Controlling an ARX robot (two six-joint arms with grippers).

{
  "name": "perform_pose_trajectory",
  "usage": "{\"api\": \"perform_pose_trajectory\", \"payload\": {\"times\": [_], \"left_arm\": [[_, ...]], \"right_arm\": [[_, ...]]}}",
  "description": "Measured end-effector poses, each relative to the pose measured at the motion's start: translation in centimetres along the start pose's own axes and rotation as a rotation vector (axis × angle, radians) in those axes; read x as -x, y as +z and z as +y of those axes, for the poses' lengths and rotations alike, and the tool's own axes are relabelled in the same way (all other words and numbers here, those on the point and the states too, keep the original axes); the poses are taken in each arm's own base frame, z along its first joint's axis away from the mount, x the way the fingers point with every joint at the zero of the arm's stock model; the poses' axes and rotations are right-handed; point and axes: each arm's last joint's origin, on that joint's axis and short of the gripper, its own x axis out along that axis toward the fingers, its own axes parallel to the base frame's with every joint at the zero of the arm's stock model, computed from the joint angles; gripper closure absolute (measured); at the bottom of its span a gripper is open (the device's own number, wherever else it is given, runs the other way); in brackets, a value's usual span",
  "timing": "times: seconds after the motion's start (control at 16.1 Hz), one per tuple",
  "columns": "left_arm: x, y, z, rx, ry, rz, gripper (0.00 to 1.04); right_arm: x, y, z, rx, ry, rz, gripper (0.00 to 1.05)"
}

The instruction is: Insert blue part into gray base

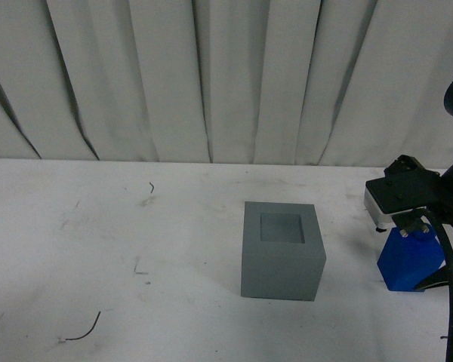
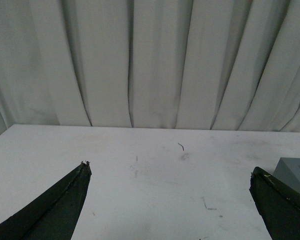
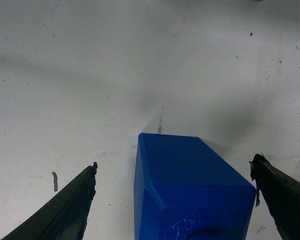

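Blue part [image 1: 410,260], one only, sits on the white table [image 1: 136,226] to the right of the single gray base [image 1: 281,253], clear of it. The base stands upright, and the square recess in its top holds nothing. The right pincer [image 3: 174,165] is spread, with one dark finger [image 3: 70,205] on each side of the blue part, neither pressing it. The left pincer [image 2: 170,170] is also spread, holding nothing over bare table, with a corner of the gray base [image 2: 295,172] beside one finger. A pale curtain [image 1: 211,75] hangs behind.
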Motion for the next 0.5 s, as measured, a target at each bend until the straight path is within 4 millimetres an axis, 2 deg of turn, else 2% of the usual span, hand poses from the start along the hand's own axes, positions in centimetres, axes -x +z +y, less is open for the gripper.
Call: {"api": "perform_pose_trajectory", "payload": {"times": [0.25, 0.31, 0.5], "left_arm": [[0.0, 0.0, 0.0, 0.0, 0.0, 0.0, 0.07], [0.0, 0.0, 0.0, 0.0, 0.0, 0.0, 0.07], [0.0, 0.0, 0.0, 0.0, 0.0, 0.0, 0.07]], "right_arm": [[0.03, -0.15, -0.17, -0.016, -0.014, 0.039, 0.07], [-0.02, -0.23, -0.25, -0.015, -0.025, 0.05, 0.11], [-0.05, -0.54, -0.18, -0.03, -0.03, 0.063, 0.39]]}}
